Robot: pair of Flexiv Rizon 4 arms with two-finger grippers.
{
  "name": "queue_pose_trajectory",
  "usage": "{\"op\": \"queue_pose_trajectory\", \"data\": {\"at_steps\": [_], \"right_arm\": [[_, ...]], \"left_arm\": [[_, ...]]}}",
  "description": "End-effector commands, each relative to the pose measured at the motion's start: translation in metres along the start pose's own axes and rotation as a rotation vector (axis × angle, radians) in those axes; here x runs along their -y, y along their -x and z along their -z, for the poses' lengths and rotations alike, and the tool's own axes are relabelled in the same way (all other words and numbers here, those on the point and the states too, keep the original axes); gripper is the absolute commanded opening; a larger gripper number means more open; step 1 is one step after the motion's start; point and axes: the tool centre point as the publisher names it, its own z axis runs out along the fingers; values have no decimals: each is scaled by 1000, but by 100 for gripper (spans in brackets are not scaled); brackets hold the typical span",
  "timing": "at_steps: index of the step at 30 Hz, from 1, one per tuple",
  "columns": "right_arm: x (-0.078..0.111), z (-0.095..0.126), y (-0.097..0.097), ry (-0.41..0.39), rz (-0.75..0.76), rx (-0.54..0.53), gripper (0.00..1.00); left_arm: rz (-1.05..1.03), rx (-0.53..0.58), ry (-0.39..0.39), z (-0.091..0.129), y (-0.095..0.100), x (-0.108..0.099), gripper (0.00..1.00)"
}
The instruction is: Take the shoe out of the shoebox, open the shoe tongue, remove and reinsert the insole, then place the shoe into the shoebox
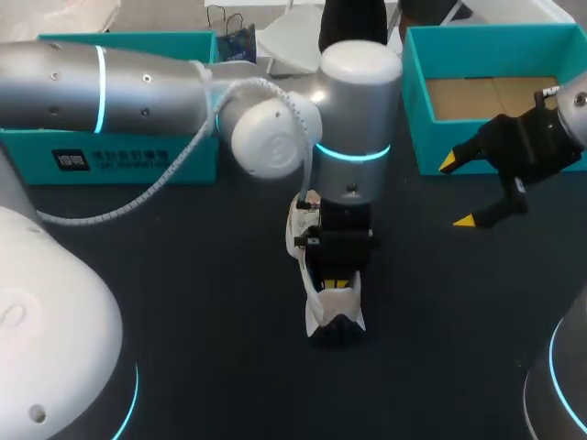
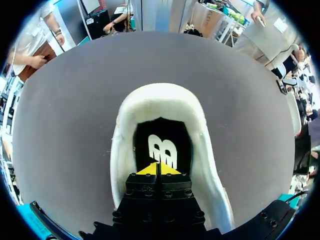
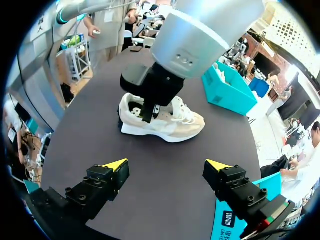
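Dark worktop (image 1: 202, 302) carries the shoe (image 1: 323, 313) mid-frame, my left jaws closed inside it, right jaws wide at right.

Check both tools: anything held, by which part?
Right tool: open, empty. Left tool: shut inside the shoe's heel opening, tips at the insole; a pinch on it cannot be told.

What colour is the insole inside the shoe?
Insole: black with a white logo; best in left wrist view.
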Motion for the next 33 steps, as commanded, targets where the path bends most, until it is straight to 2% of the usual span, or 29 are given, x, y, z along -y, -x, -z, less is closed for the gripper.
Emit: {"op": "queue_pose_trajectory", "data": {"at_steps": [1,6,15,20,25,30,33], "right_arm": [[0,-1,0,-2,0,0,100],[0,-1,0,-2,0,0,100],[0,-1,0,-2,0,0,100],[0,-1,0,-2,0,0,100],[0,-1,0,-2,0,0,100],[0,-1,0,-2,0,0,100],[0,-1,0,-2,0,0,100]], "left_arm": [[-8,16,24,11,-1,3,0],[-4,57,23,24,-5,8,0],[-18,63,18,-1,4,24,0],[-18,58,41,-15,8,23,0],[-9,63,56,-18,7,19,0],[-13,76,51,11,-6,22,0],[-8,72,89,26,-14,21,0]]}}
